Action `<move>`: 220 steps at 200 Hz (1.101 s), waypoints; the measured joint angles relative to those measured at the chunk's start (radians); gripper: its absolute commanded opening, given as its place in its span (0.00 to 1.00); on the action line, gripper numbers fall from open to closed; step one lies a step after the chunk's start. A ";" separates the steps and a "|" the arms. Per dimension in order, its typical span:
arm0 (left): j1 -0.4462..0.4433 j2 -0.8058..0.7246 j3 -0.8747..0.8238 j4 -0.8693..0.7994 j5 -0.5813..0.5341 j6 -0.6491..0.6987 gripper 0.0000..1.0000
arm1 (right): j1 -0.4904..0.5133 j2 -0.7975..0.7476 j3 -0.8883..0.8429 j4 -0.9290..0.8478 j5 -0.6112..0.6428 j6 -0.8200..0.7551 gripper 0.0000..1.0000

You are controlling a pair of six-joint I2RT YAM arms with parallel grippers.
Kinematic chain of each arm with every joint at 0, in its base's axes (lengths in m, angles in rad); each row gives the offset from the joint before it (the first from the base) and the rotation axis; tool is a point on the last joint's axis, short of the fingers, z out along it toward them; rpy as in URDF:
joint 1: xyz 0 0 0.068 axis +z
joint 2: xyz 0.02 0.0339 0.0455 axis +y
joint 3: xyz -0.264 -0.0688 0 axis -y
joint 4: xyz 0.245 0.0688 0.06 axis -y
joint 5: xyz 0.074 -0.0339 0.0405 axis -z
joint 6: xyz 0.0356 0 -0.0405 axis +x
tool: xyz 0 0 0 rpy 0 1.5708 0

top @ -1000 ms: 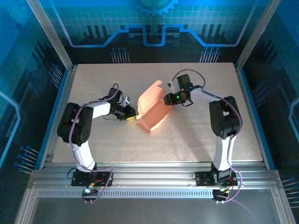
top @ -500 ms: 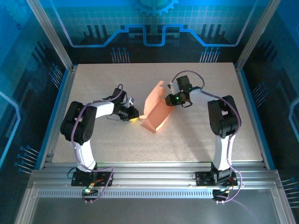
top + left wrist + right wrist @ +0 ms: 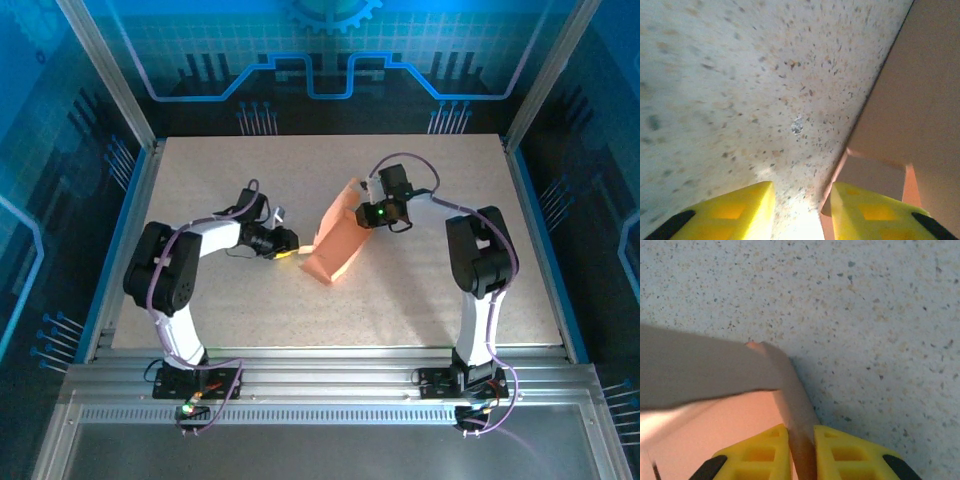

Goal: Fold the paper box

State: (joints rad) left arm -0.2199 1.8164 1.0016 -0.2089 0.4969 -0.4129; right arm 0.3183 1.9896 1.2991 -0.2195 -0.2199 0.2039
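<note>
The salmon-pink paper box [image 3: 335,238] sits open mid-table, its lid panel raised along the left side. My right gripper [image 3: 362,212] holds its upper right end. In the right wrist view the yellow fingers [image 3: 845,452] are shut on a thin panel of the paper box [image 3: 700,375], which runs up between them. My left gripper [image 3: 292,251] sits at the box's lower left edge. In the left wrist view it is open [image 3: 802,210]: speckled table shows in the gap, and the edge of the paper box [image 3: 920,100] lies against the inner side of the right finger [image 3: 875,212].
The speckled table [image 3: 420,290] stretches around the box. A metal frame with blue walls [image 3: 135,190] borders it on the left, the right and at the back. Both arm bases stand on the rail at the near edge [image 3: 320,385].
The box's panels have come closer together from a wide open shape to a narrow one. My right gripper has shut on a panel. My left gripper has opened and let go of the box's edge.
</note>
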 measured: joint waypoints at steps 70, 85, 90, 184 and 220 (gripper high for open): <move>0.034 0.017 0.105 -0.022 -0.022 0.028 0.38 | -0.001 -0.038 -0.041 -0.027 0.010 0.021 0.17; 0.045 0.008 0.109 -0.016 -0.040 0.028 0.38 | -0.001 -0.047 -0.043 -0.039 0.018 0.021 0.17; 0.051 0.002 0.108 -0.016 -0.048 0.028 0.38 | -0.001 -0.049 -0.043 -0.043 0.021 0.021 0.17; 0.089 0.289 0.380 -0.072 -0.026 0.084 0.12 | -0.001 -0.067 -0.043 -0.079 0.033 0.025 0.16; 0.053 0.316 0.397 -0.085 0.021 0.099 0.08 | -0.001 -0.067 -0.043 -0.079 0.033 0.030 0.16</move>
State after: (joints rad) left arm -0.1673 2.1326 1.3991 -0.2939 0.5182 -0.3141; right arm 0.3176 1.9228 1.2560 -0.2989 -0.1871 0.2337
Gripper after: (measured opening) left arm 0.079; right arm 0.166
